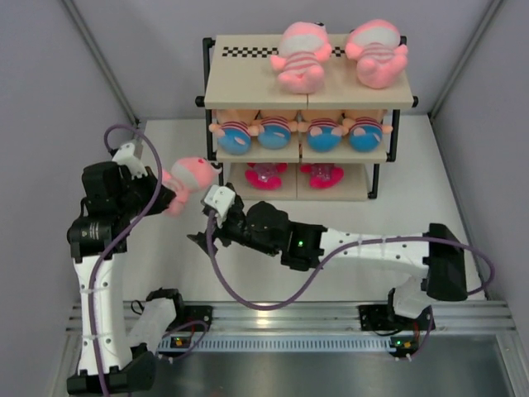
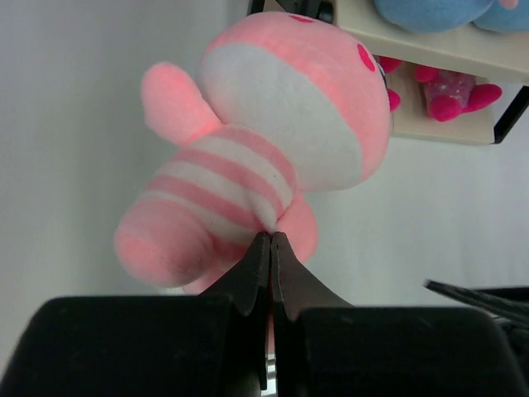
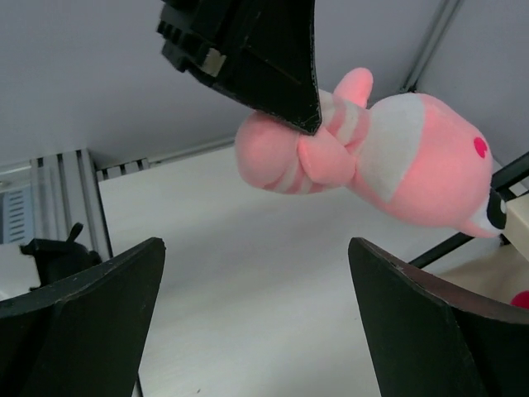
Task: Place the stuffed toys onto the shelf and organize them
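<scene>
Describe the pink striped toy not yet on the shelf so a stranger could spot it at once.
Start at the three-tier shelf at the back of the table. Just off its lower left corner, the left fingers pinch a pink striped toy in the air. Its two twins lie on the top board; this is the only one off the shelf.

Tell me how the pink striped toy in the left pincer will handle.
Probably soft: the left pincer grips the pink striped toy by a thin pinch of fabric. Likely light, since that pinch carries it. Its big round head may tip it over.
</scene>
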